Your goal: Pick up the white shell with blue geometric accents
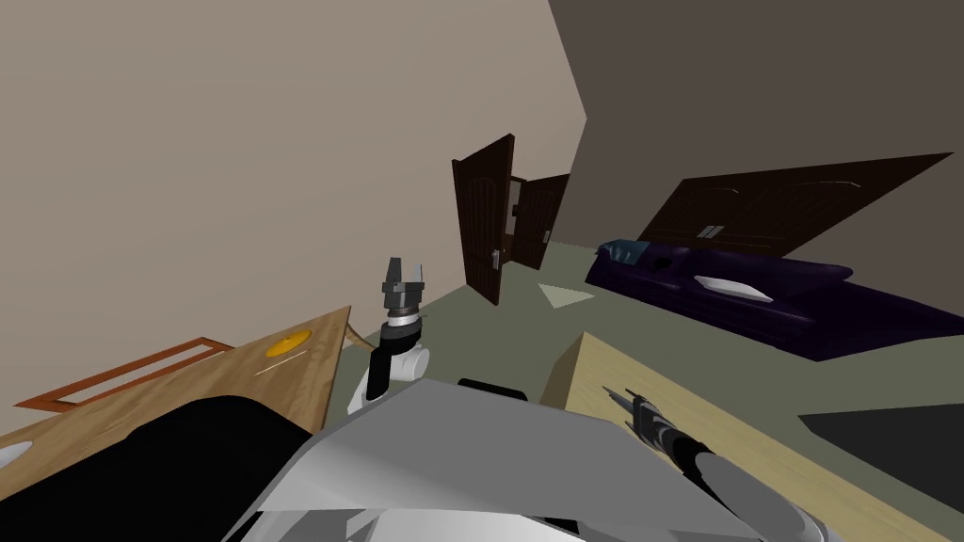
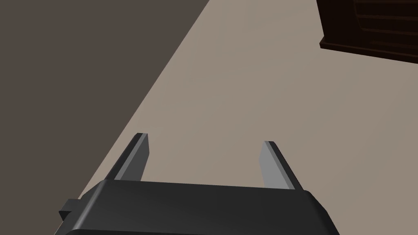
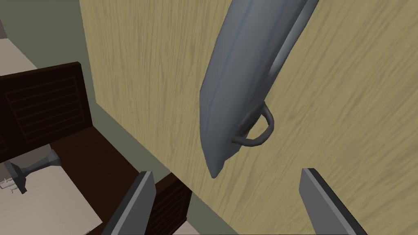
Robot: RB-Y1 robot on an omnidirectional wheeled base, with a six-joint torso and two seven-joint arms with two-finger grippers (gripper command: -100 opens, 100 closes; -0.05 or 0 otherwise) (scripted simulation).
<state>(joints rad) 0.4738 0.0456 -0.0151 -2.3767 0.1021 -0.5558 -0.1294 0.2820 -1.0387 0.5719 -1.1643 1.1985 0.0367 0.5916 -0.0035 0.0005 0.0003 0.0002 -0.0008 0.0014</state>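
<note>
Two right fingers [image 3: 136, 204] spread | long grey object [image 3: 241, 81] | tip toward them

The table [image 3: 347, 81] before the right gripper [image 3: 226, 171] is pale, matt wood with streaky grain. Near its edge lies a smooth grey object [image 3: 241, 73] with a faint sheen and a ring handle. The gripper's fingers [image 3: 136, 204] look matt grey. Another table [image 1: 235, 376] is warmer brown wood.

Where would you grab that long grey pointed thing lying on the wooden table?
Probably across the grey pointed thing near its tip, approached from above the table where the open right gripper is: the body is slim enough there for the fingers; the loop looks thin.
</note>
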